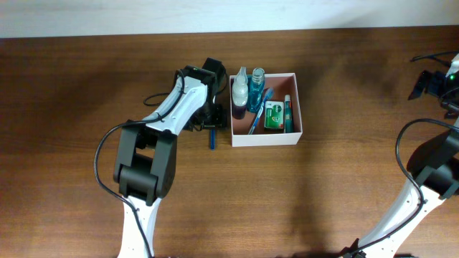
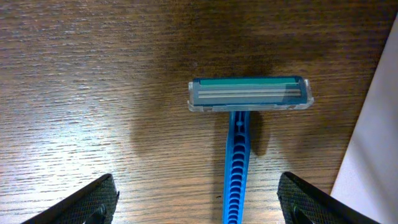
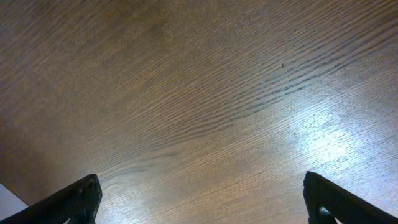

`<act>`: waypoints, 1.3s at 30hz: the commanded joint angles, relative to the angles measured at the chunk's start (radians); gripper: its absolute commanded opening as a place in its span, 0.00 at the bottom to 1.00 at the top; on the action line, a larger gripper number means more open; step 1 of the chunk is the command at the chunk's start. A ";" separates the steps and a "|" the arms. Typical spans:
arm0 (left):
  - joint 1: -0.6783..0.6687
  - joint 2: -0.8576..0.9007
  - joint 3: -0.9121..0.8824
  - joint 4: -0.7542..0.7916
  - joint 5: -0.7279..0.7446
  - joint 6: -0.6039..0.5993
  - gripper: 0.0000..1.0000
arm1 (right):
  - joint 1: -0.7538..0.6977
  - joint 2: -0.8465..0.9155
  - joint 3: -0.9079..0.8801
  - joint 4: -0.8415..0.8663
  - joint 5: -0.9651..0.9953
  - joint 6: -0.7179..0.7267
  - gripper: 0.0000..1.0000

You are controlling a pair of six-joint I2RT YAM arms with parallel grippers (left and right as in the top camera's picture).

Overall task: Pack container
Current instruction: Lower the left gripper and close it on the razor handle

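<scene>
The container (image 1: 295, 133) is a square white-walled box at the table's middle. It holds two bottles (image 1: 247, 89), a blue toothbrush (image 1: 257, 115), a small green packet (image 1: 273, 115) and a tube (image 1: 287, 113). A blue razor (image 2: 239, 137) lies flat on the wood just left of the box; it also shows in the overhead view (image 1: 213, 137). My left gripper (image 2: 198, 202) is open right above the razor, its fingers on either side of the handle without touching it. My right gripper (image 3: 202, 202) is open and empty over bare wood at the far right.
The box's white wall (image 2: 373, 143) stands close to the right of the left gripper. The right arm (image 1: 437, 86) sits near the table's right edge. A cable (image 1: 154, 99) runs beside the left arm.
</scene>
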 commanded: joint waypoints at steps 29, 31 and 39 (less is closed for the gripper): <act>-0.001 0.049 -0.008 -0.014 -0.003 -0.018 0.42 | -0.003 -0.028 -0.006 0.001 0.005 -0.002 0.99; -0.001 0.049 -0.008 -0.015 -0.003 -0.017 0.34 | -0.003 -0.028 -0.006 0.001 0.005 -0.002 0.99; 0.000 0.049 -0.008 -0.044 -0.003 -0.018 0.24 | -0.003 -0.028 -0.006 0.001 0.005 -0.002 0.99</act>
